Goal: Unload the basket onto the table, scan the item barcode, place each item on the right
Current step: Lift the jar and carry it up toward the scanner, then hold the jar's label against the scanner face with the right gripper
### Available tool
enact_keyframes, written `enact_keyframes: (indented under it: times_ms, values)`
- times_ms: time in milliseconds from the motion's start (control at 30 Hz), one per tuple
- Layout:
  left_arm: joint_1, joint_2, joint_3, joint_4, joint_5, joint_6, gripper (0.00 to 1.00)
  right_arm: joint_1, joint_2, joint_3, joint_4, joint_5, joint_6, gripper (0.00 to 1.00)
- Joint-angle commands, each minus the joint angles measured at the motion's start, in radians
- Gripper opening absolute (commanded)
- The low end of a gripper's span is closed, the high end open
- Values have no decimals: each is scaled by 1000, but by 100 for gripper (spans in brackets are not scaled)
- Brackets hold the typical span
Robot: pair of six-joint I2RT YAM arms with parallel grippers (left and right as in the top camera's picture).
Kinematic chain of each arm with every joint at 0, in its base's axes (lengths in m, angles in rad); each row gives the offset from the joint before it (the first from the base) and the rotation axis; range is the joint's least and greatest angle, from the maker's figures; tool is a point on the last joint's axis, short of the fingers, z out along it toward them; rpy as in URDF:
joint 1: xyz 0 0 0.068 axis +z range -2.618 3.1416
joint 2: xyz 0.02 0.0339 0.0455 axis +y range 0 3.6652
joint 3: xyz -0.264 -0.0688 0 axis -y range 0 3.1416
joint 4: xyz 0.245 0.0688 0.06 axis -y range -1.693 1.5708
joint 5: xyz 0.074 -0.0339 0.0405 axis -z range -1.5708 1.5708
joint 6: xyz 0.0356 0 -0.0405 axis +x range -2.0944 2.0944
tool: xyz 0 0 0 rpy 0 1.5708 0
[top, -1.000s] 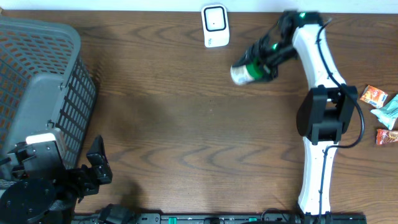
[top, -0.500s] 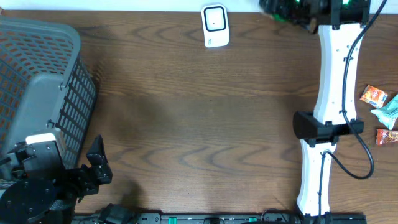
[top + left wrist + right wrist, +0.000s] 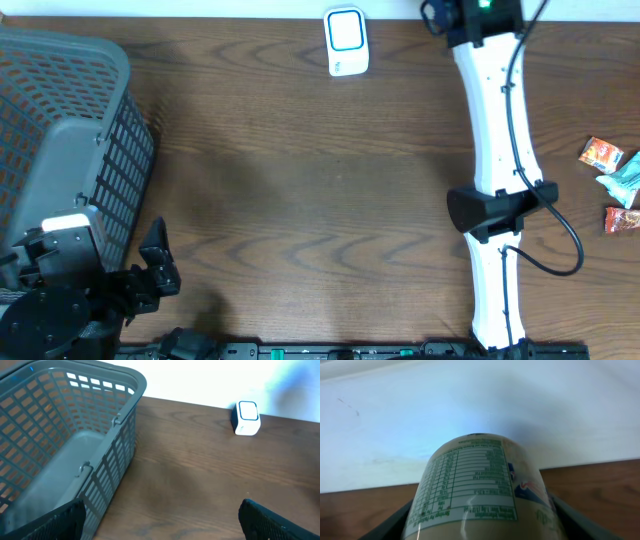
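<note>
Identify the right arm (image 3: 495,110), right of the overhead frame, by white tubular links, a black elbow housing (image 3: 497,208), a black cable (image 3: 579,243) looping beside it and a green light (image 3: 487,5) at the top edge. Your left arm (image 3: 60,310), lower left, is black with a pale block (image 3: 72,225) on top; its fingers (image 3: 47,522) are black and textured.

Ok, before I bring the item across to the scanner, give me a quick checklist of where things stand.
1. Container held between the right gripper fingers: ok.
2. Barcode turned toward the scanner: cannot tell; the right wrist view shows only the nutrition label.
3. Container lined up in front of the scanner: not ok; the right gripper is off to the scanner's right.
4. Scanner unobstructed: ok.
5. Left gripper open, empty, beside the basket: ok.
</note>
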Motion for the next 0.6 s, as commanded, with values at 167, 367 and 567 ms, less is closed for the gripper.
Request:
enact_keyframes:
  times_ms: [167, 367, 567]
  values:
    - [5, 2, -5, -3, -10, 13, 98, 61, 1, -270, 309, 137, -111, 49]
    - [5, 2, -5, -3, -10, 13, 98, 84, 1, -454, 554, 137, -117, 50]
    - [5, 2, -5, -3, -10, 13, 98, 92, 3, -676, 860, 136, -126, 53]
